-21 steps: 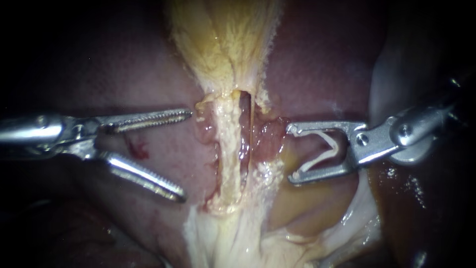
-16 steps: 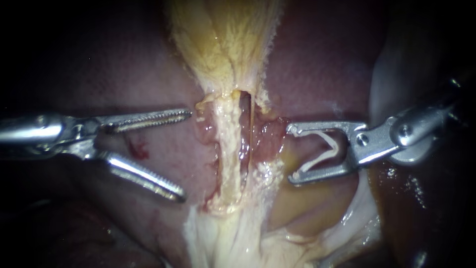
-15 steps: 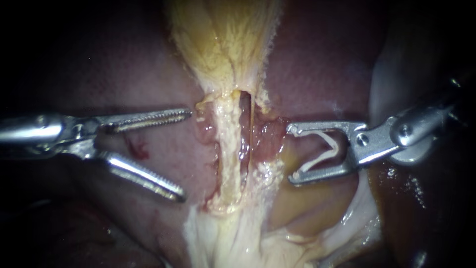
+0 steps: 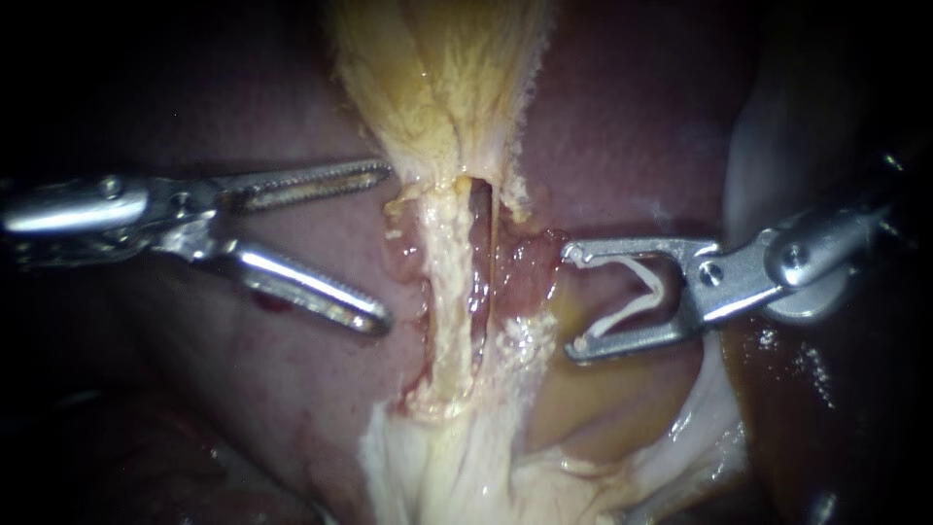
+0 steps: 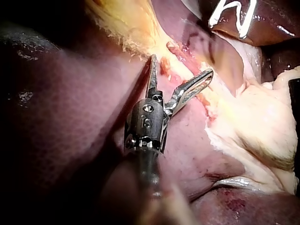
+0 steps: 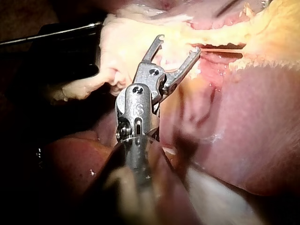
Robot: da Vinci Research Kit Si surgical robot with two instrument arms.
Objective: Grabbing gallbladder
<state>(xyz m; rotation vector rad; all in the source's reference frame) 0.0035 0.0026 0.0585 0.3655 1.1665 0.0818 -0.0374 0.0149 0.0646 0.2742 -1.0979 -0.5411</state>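
The gallbladder is a yellow, fibrous sac at the top middle, narrowing into a pale tube that runs down the centre. My left instrument is open. Its upper jaw tip reaches the gallbladder's left lower edge, and its lower jaw lies on the liver beside the tube. Nothing is gripped. In the left wrist view the left instrument spreads just short of the gallbladder. My right instrument stands right of the tube, its jaws holding a white V-shaped clip wide apart; the right wrist view shows this instrument too.
Dark red liver surrounds the tube on both sides. White fatty tissue spreads below it, and a yellowish fold lies under the right instrument. A small red spot marks the liver under the left instrument's lower jaw.
My left instrument has moved up and slightly right, bringing its upper jaw tip to the gallbladder's lower edge; its jaws stay open. The right instrument and clip have not moved.
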